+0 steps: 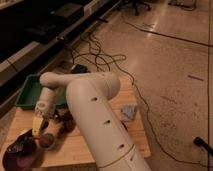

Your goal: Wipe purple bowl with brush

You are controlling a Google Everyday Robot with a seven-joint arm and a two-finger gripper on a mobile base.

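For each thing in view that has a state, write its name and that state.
gripper: shut on brush, low over table, left end
brush: held, beside bowl
bowl: upright, table's near-left corner
tray: upright, behind gripper
cloth: crumpled on table
cables: tangled on floor

Dim warm light (glare on the floor [167, 52] beyond) shadows the gripper [39, 128] beside the purple bowl [15, 159].

Purple bowl [18, 158] lower-left, brush [37, 127] in hand [39, 120] nearby
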